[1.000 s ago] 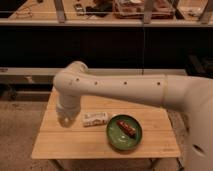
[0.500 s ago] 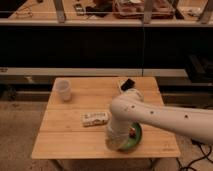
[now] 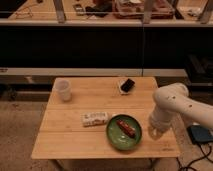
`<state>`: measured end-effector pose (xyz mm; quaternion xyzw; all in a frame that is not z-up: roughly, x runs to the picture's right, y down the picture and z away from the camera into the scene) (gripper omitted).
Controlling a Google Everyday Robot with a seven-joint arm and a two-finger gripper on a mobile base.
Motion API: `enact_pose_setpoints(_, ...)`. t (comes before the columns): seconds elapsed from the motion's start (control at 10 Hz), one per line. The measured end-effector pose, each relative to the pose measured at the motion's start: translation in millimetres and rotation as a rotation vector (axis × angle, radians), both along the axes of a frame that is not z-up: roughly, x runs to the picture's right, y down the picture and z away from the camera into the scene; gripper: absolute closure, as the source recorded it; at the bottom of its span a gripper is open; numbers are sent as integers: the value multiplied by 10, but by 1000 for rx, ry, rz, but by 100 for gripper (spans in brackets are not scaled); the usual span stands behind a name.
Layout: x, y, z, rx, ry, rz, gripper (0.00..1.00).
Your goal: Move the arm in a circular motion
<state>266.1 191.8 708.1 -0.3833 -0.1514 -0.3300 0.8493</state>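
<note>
Left to right on the wooden counter point(image 3: 70, 142): a white cup point(image 3: 63, 90) stands upright near the back left corner. Toward the middle front lies a pale wrapped snack bar point(image 3: 95, 118), flat, just beside a green plate point(image 3: 123, 132). On the plate sits a reddish-brown snack, maybe a bar or pastry, hard to tell. Near the back edge, right of center, a small dark packet point(image 3: 127, 85) rests on something pale.

Far right: the arm point(image 3: 175, 105), thick cream-white tube sections with a bulbous joint and small dark dots, bends down over the counter's right front corner, close to the plate's right rim but seemingly not touching it. The gripper point(image 3: 153, 132) hangs at its low end well above the counter; jaws clenched, nothing visible between them.

Handling judgement: nothing to grasp here, the arm itself is the thing moved. It looks rigid, heavy, and bulky next to the light tabletop items. A circular sweep lower than this could knock the plate or cup, so clearance matters more than grip.
</note>
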Motion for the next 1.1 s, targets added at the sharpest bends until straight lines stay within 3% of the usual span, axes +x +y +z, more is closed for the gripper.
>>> enact_pose_setpoints(0.2,72,-681,370,54,100,25,100)
enact_pose_setpoints(0.3,-216,-1122,600,93,108,37,100)
enact_pose_setpoints(0.4,-534,-1388,730,118,87,44,100)
enact_pose_setpoints(0.6,-1536,-1924,940,161,-27,42,100)
enact_pose_setpoints(0.7,-2072,-2091,977,176,-95,23,100)
enact_pose_setpoints(0.8,-2541,-2172,969,184,-159,-5,100)
enact_pose_setpoints(1.0,-3743,-2163,774,211,-347,-120,100)
enact_pose_setpoints(1.1,-4047,-2090,661,222,-405,-169,100)
